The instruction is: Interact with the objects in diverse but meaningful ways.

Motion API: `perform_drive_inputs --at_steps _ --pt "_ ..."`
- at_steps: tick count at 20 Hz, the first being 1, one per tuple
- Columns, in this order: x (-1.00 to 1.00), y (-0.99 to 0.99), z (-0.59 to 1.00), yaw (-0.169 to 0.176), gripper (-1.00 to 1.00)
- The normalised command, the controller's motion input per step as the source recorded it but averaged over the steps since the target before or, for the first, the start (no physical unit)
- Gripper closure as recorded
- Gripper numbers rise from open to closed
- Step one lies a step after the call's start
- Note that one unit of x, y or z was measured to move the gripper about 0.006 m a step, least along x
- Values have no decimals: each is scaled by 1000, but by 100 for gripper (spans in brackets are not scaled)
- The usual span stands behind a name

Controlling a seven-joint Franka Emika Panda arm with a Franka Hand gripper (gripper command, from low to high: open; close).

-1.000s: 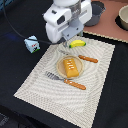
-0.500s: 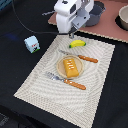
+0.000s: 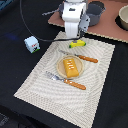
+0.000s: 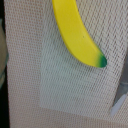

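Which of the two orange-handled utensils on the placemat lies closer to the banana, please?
The knife, on the far side of the slab, towards the banana; the fork lies on the slab's near side, farther away.

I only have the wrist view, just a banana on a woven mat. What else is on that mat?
Observer: A yellow-orange slab on a plate at the middle of the mat.
Operator: Any cutlery?
Observer: A knife lies between the banana and the plate, and a fork lies on the plate's other side.
Operator: Anything off the mat?
Observer: A pale blue carton on the black table, toward the exterior view's left.
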Motion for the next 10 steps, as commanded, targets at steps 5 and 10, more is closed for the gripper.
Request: perform_drive_inputs --at_steps 5,10 --pt "337 0 -140 14 -100" --pt "327 2 -183 3 -100"
